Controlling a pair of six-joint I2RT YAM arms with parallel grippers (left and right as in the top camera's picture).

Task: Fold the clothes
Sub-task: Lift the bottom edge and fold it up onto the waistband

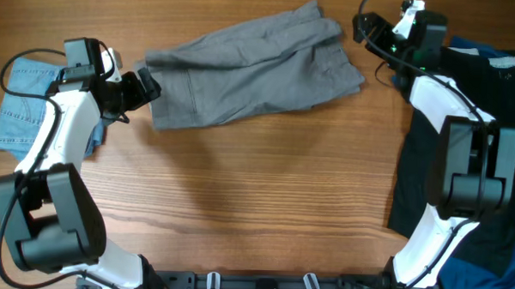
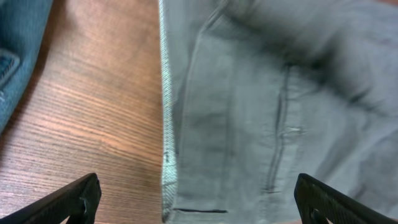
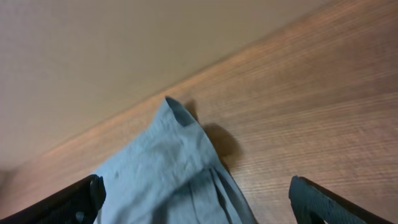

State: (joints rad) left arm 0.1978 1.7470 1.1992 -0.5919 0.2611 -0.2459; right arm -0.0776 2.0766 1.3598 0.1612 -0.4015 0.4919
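The grey shorts (image 1: 251,71) lie spread and a little rumpled across the far middle of the wooden table (image 1: 264,196). My left gripper (image 1: 144,86) is open at the shorts' left end, with the waistband edge and a pocket seam (image 2: 249,124) between its fingers (image 2: 199,202). My right gripper (image 1: 364,30) is open just off the shorts' far right corner. That corner (image 3: 180,162) shows pointed up between its fingers (image 3: 199,199).
A light-blue denim piece (image 1: 23,102) lies at the left edge under my left arm and shows in the left wrist view (image 2: 18,43). A large black garment (image 1: 463,169) covers the right side, with blue fabric (image 1: 485,273) at the right corner.
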